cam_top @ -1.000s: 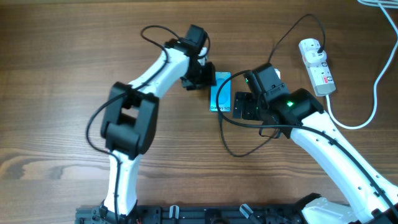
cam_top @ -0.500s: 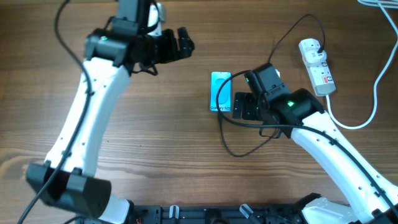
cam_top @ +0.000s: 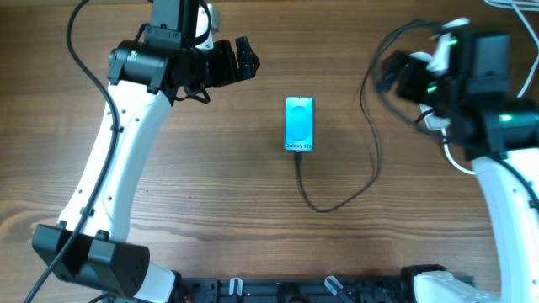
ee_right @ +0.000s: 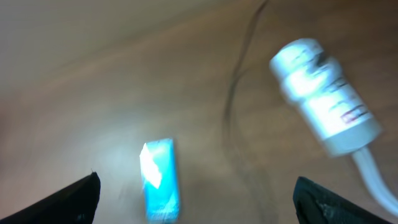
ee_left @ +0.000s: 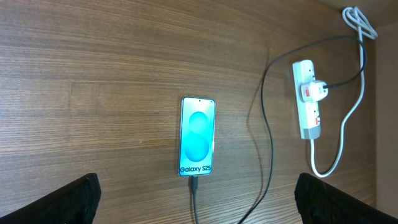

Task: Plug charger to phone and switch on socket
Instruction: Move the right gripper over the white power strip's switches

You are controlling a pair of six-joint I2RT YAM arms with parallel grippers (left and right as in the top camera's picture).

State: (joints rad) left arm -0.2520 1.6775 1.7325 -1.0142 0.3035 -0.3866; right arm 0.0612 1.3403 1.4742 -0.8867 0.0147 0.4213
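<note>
Lying flat on the surface (cam_top: pixel 210 185), the phone (cam_top: pixel 299 124) is seen screen up, well apart from both tools. The charger (cam_top: pixel 370 160) is joined to the phone's "Galaxy S25" end, looped off to the right and led up to a white adapter (ee_left: pixel 314 91) seated in the socket (ee_left: pixel 309 121). The socket is placed at the far right of the surface. From overhead it is almost wholly covered by the right arm (cam_top: pixel 505 185), and in the right wrist view it is smeared by blur. A thick white cord (ee_left: pixel 339 149) is trailed from one end of it. Counted: one phone, one charger, one socket, two tools. The left tool (cam_top: pixel 250 57) is held high to the left of the phone, released and empty. The right tool (cam_top: pixel 396 76) is held by the socket, jaws wide, nothing grasped.
</note>
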